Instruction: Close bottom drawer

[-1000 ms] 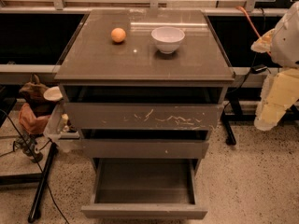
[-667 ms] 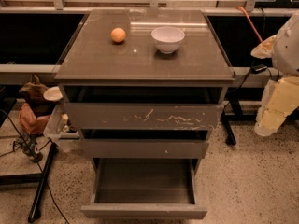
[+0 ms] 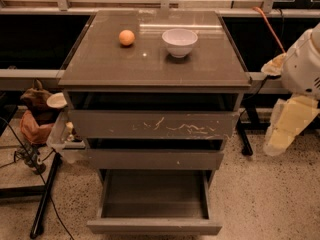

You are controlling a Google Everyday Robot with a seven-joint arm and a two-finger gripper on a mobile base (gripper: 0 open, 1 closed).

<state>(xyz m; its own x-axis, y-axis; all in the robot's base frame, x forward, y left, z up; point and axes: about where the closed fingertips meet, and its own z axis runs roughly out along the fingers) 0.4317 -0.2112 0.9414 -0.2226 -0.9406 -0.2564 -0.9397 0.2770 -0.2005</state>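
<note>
The bottom drawer (image 3: 154, 226) of the grey-brown cabinet stands pulled far out, its empty inside showing and its plain narrow front near the lower edge of the camera view. Above it are the front with one white speck (image 3: 155, 159) and the taller scratched front (image 3: 152, 125). My gripper (image 3: 280, 136) hangs at the right of the cabinet, about level with the upper fronts and well apart from the bottom drawer. It holds nothing that I can see.
An orange (image 3: 127, 37) and a white bowl (image 3: 180, 42) sit on the cabinet top (image 3: 100, 64). A cluttered stand with a bag (image 3: 35, 116), cables and a black leg (image 3: 45, 199) is at the left. Speckled floor (image 3: 270, 199) lies at the right.
My arm and gripper have shifted slightly to the left and down. The bottom drawer has not moved.
</note>
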